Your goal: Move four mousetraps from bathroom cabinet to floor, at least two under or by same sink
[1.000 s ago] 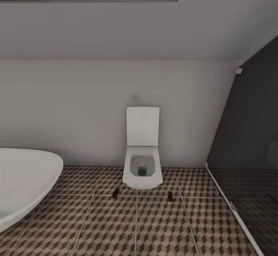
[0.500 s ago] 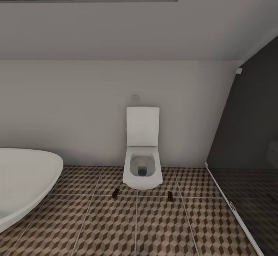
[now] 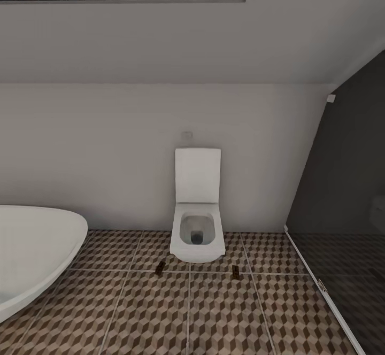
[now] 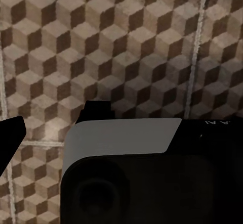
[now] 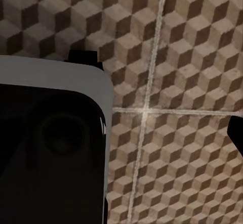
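Across the head view, floor: bathroom floor [image 3: 224,312] of cube-print tiles runs to the far wall.
Mousetraps: two mousetraps lie flat on those tiles, one [image 3: 159,269] near the front left of the toilet [image 3: 197,229], the other [image 3: 236,272] near its front right; they are well apart from each other.
Other fixtures: a white bathtub [image 3: 32,253] fills the left side; a dark glass screen [image 3: 342,210] closes the right.
Sink and cabinet: neither can be placed from this view.

Left wrist view: left pincer [image 4: 50,125] hangs over the tiles; one dark finger tip shows at the left edge with the robot's own base beside it, so it reads as spread wide and holding nothing.

Right wrist view: right pincer [image 5: 162,95] hangs over a grout crossing; its tips stand far apart with nothing between them.

Step in hand, as a judgement: the robot seems to be between carries, with traps to fetch or move.
Doing it well: turn the base slowly to find the cabinet or sink before reaching.
In the way: the tub rim and the glass screen narrow the turning room; the two small traps are easy to roll over.
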`<state>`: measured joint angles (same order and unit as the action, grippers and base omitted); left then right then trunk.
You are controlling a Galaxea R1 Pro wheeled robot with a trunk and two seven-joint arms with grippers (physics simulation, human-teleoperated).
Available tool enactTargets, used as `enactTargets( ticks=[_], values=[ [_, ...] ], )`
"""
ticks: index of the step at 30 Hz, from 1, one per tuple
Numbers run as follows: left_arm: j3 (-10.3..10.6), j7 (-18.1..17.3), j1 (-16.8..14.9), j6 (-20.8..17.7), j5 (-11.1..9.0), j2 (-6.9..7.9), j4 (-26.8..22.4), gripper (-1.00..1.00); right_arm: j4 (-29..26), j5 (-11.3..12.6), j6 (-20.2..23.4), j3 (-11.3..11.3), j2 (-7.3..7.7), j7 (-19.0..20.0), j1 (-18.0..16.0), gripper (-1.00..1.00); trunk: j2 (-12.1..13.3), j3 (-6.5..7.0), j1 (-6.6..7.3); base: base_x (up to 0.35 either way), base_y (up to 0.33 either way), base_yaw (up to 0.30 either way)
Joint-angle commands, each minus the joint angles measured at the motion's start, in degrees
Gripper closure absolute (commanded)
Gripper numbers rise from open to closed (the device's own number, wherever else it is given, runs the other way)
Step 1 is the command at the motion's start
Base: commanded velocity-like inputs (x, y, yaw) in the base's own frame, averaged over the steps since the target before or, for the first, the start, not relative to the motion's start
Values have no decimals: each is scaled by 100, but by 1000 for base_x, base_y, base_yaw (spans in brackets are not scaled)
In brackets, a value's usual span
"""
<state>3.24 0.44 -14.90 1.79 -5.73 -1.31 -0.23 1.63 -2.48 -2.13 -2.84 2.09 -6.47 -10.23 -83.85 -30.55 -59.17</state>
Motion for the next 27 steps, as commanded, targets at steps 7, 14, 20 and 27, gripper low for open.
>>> enactTargets(
  ticks=[7, 14, 20, 27],
  values=[
    [39, 7, -4, -7, -64, 22, 5, -100, 14, -41, -23, -18, -2, -28, -11, -100, -3, -5, 0, 0, 0, 0],
    [44, 27, -4, -30, -63, 51, 5, -100, 13, -62, -24, -10, 7, -29, -12, -100, -3, -5, 0, 0, 0, 0],
    [52, 50, -4, -34, -54, 59, 2, -100, 13, -52, -24, -14, 5, -30, -10, -100, -3, -5, 0, 0, 0, 0],
    [60, 59, -4, -30, -38, 61, -3, -100, 13, -42, -25, -15, 2, -30, -9, -100, -3, -5, 0, 0, 0, 0]
  ],
)
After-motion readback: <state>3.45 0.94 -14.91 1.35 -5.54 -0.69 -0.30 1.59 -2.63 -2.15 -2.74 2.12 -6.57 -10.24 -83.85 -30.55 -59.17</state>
